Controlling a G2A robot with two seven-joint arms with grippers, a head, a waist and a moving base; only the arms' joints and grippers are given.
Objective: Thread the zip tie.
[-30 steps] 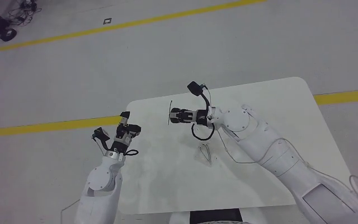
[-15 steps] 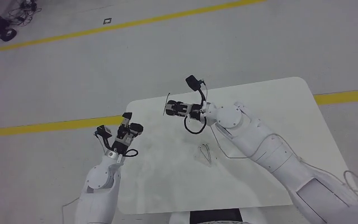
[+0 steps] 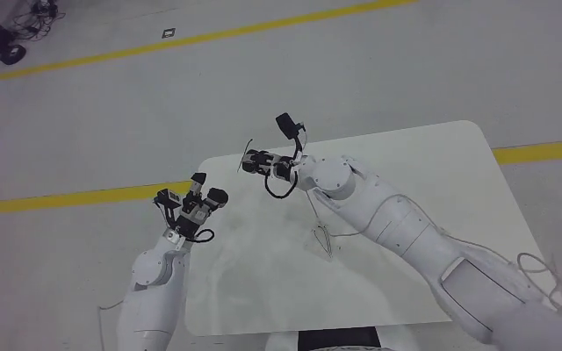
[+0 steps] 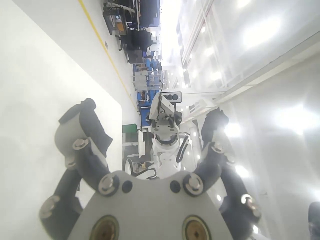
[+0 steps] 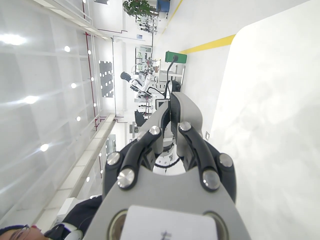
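A thin black zip tie (image 3: 246, 149) stands up from my right gripper (image 3: 250, 161), which is shut on it above the table's far left corner. In the right wrist view the zip tie (image 5: 171, 73) sticks out past the closed gripper (image 5: 171, 96). My left gripper (image 3: 207, 188) hangs open by the table's left edge with nothing between its fingers. It faces the right gripper (image 4: 163, 121), seen farther off in the left wrist view between the spread fingers of the left gripper (image 4: 152, 108), with the zip tie (image 4: 161, 88) rising from it.
The white table (image 3: 421, 175) has rounded corners. A small bundle of dark zip ties (image 3: 323, 241) lies near its middle. Grey floor with yellow lines surrounds the table.
My right arm has carried the zip tie leftward and farther back, from over the table to its far left corner. My left gripper has shifted slightly away from me and turned.
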